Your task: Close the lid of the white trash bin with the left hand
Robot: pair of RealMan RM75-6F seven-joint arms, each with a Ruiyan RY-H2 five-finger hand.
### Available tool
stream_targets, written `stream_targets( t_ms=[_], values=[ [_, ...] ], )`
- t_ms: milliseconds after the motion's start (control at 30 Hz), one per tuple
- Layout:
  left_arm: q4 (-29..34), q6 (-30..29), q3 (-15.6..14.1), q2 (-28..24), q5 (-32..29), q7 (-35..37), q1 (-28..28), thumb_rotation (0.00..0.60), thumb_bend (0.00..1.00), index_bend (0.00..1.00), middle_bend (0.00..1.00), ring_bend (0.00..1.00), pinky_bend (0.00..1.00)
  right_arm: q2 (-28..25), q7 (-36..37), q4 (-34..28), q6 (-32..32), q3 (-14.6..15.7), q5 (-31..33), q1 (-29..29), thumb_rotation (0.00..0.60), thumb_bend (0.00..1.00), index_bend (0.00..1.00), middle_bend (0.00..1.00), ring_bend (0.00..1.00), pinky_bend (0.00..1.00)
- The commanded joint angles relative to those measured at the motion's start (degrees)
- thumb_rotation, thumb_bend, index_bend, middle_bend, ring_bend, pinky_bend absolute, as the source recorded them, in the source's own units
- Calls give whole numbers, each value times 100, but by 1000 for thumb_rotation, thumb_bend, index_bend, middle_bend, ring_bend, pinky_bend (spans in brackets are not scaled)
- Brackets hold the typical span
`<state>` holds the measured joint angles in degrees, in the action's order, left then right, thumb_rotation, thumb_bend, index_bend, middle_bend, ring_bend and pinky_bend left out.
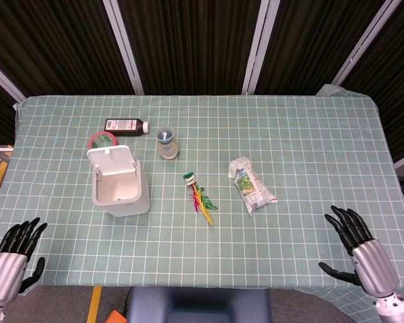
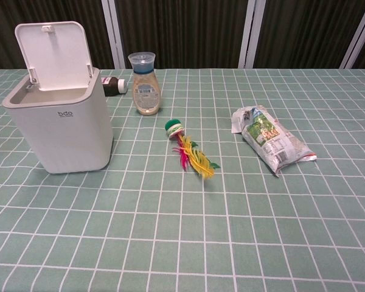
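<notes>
The white trash bin (image 1: 121, 192) (image 2: 61, 131) stands on the left part of the table with its lid (image 1: 109, 160) (image 2: 53, 56) swung up and open at the back. The bin's inside looks empty. My left hand (image 1: 13, 250) hovers at the near left table edge, well in front of and to the left of the bin, fingers spread and holding nothing. My right hand (image 1: 355, 239) is at the near right edge, fingers apart and empty. The chest view shows neither hand.
Behind the bin lie a dark bottle (image 1: 126, 126) and a red-rimmed round object (image 1: 102, 140). A clear jar with a blue cap (image 1: 167, 142) (image 2: 145, 83) stands to the bin's right. A feathered shuttlecock toy (image 1: 200, 195) (image 2: 191, 152) and a snack bag (image 1: 251, 185) (image 2: 272, 140) lie mid-table.
</notes>
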<state>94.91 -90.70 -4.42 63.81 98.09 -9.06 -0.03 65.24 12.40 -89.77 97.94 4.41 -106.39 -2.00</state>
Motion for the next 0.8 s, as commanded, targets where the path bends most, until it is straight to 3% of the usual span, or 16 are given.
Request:
stream_targets(
  t_ms=[33,200,267,333,400,467,500,533,633,800],
  values=[
    [-5,72,41,57,-33,-3,-56,600,528,33,0,0,95,-47,67,47,92,-14,44,57,600,210,0,0,0,0],
    [-110,-98,242,246,59,216,-159,600,528,30,0,0,129,-112,165,81,176,14,51,116,600,210,0,0,0,0],
    [-112,-182,447,284,62,390,-286,600,527,29,0,0,189,-116,171,92,198,11,46,127,600,210,0,0,0,0],
    [-27,-273,818,318,-16,630,-509,600,527,30,46,66,336,-114,172,104,196,9,40,125,600,210,0,0,0,0],
    [108,-278,1247,361,-205,856,-781,600,527,47,190,221,577,-105,176,96,179,-2,46,114,600,211,0,0,0,0],
    [227,-131,1599,389,-456,1005,-1050,600,532,79,455,483,884,-91,157,95,170,-7,39,108,600,210,0,0,0,0],
    [319,33,1831,407,-691,1095,-1241,600,535,88,554,568,941,-82,127,100,161,-14,40,105,600,210,0,0,0,0],
    [378,177,2017,447,-919,1123,-1392,600,545,109,724,712,992,-73,99,102,155,-23,44,103,600,210,0,0,0,0],
    [436,973,2483,522,-1718,1050,-1963,600,571,174,965,937,1000,-41,10,84,113,-63,102,93,600,210,0,0,0,0],
    [543,2514,2908,350,-3365,279,-2824,600,624,219,1000,1000,1000,-17,-131,60,70,-111,155,83,600,210,0,0,0,0]
  ],
)
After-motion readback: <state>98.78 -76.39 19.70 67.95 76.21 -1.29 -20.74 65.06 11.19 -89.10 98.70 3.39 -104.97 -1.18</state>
